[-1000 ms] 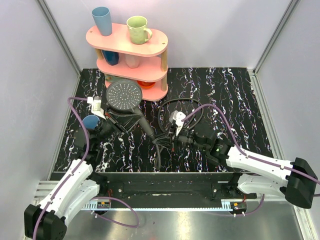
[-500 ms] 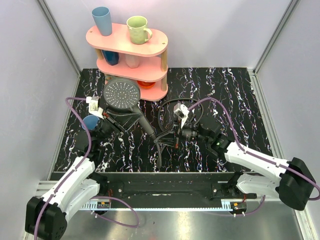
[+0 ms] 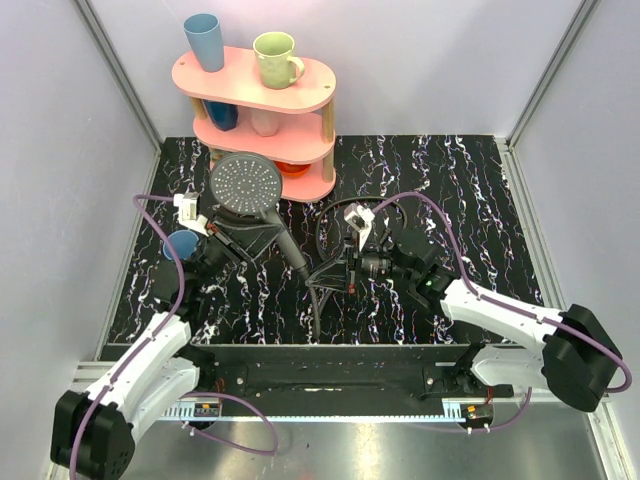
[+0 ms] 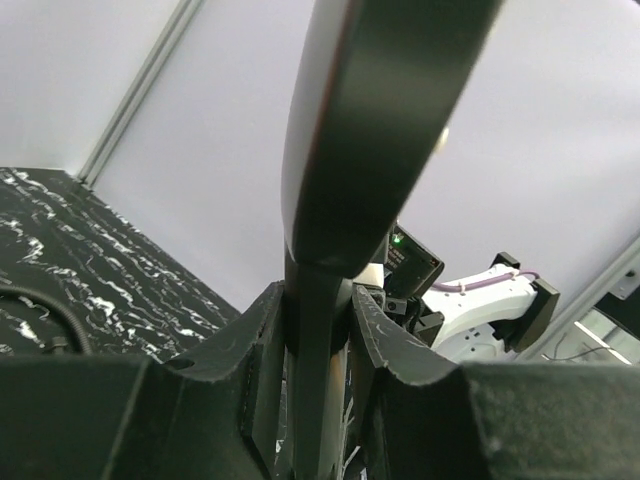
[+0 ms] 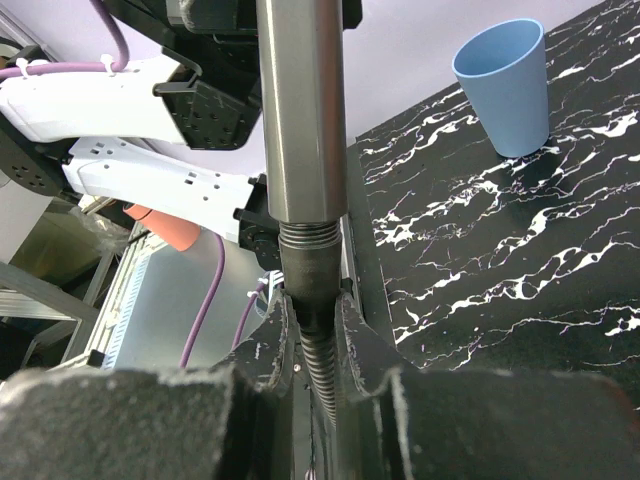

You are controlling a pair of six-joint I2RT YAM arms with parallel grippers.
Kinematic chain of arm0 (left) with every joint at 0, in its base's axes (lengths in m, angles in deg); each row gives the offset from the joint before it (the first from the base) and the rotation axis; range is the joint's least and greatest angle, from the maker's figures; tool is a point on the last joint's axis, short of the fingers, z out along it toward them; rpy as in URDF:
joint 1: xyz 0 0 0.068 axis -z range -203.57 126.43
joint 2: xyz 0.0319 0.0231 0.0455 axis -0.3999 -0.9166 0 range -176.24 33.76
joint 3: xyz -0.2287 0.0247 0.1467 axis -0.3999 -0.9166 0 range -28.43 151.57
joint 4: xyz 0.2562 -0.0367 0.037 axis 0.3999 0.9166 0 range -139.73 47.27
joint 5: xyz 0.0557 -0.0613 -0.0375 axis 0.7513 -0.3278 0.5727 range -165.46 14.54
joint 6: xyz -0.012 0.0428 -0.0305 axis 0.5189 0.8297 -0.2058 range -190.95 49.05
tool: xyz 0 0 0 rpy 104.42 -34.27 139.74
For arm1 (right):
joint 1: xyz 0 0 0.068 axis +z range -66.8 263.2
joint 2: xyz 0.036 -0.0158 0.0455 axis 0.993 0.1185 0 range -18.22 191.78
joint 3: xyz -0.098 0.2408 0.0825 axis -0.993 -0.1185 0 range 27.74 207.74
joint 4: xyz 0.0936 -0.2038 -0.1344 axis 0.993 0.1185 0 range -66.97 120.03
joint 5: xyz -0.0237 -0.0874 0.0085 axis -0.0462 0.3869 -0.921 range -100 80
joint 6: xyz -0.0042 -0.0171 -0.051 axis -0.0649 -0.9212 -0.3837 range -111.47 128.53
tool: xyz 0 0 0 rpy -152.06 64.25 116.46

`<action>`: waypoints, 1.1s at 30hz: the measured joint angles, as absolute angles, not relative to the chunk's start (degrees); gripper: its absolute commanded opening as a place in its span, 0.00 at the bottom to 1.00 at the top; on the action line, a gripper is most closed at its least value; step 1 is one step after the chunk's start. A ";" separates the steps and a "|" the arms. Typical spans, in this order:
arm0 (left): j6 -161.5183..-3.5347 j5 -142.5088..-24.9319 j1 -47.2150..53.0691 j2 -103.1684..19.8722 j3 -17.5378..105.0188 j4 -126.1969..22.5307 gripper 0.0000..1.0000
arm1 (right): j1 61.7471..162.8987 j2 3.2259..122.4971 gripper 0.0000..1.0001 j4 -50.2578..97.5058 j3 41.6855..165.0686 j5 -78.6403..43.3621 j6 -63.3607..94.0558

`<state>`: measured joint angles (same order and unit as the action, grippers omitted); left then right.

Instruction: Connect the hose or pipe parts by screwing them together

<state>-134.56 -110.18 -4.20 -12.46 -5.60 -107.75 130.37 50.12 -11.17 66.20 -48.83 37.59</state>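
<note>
The shower head (image 3: 247, 182), with its round grey perforated face up, is lifted off the table. My left gripper (image 3: 268, 235) is shut on its dark handle (image 4: 318, 340), which fills the gap between the left gripper (image 4: 316, 335) jaws. The handle (image 5: 300, 110) ends in a threaded tip (image 5: 305, 240) that meets the end nut of the black hose (image 5: 322, 350). My right gripper (image 5: 312, 305) is shut on that nut, and sits at the handle's lower end in the top view (image 3: 340, 270). The rest of the hose (image 3: 335, 212) loops on the table.
A pink three-tier shelf (image 3: 318, 88) at the back holds a blue cup (image 3: 204, 42), a green mug (image 3: 275, 58) and other cups. A blue cup (image 3: 181, 244) stands on the table at the left, also seen from the right wrist (image 5: 503, 90). Grey walls enclose the black marbled table (image 3: 450, 180).
The right wrist has turned about the hose end and edged toward the handle. The shower head swayed left, then back right, still held by the left gripper.
</note>
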 measured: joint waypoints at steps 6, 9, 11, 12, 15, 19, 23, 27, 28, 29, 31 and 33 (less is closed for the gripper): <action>-129.77 -108.54 -4.17 -8.39 -5.21 -98.72 0.00 | 130.37 52.13 0.16 -11.67 66.40 -48.54 38.55; -129.10 -108.15 -4.17 -8.59 -5.18 -97.52 0.00 | 130.37 53.55 0.27 -12.74 66.40 -48.63 39.97; -128.94 -107.97 -4.17 -9.01 -5.18 -96.97 0.00 | 130.35 54.16 0.32 -12.92 66.40 -48.52 40.80; -128.86 -107.88 -4.17 -9.09 -5.18 -96.49 0.00 | 130.35 54.42 0.32 -13.05 66.40 -48.46 41.15; -128.18 -108.10 -3.82 -9.05 -5.10 -92.01 0.00 | 130.16 55.19 0.32 -14.55 66.83 -47.01 41.64; -127.06 -106.83 -3.78 -8.48 -4.44 -86.63 0.00 | 129.94 56.74 0.09 -15.14 66.97 -46.53 42.16; -126.56 -105.33 -3.78 -7.91 -4.42 -83.95 0.00 | 129.94 58.14 0.02 -16.15 66.94 -46.66 42.84; -126.71 -105.15 -3.78 -7.91 -4.51 -84.67 0.00 | 129.94 58.79 0.00 -17.68 66.94 -47.21 44.15; -126.98 -105.20 -3.78 -7.93 -4.62 -85.69 0.00 | 129.94 58.97 0.00 -18.44 66.94 -47.54 44.65; -127.30 -105.33 -3.78 -7.93 -4.81 -86.94 0.00 | 129.94 59.19 0.00 -19.47 66.94 -48.04 45.11; -128.18 -105.89 -3.78 -7.98 -5.36 -89.72 0.00 | 129.92 59.65 0.00 -21.48 66.94 -49.29 46.07; -129.23 -107.10 -3.78 -8.35 -5.77 -92.43 0.00 | 129.89 60.35 0.00 -23.49 66.94 -51.10 47.25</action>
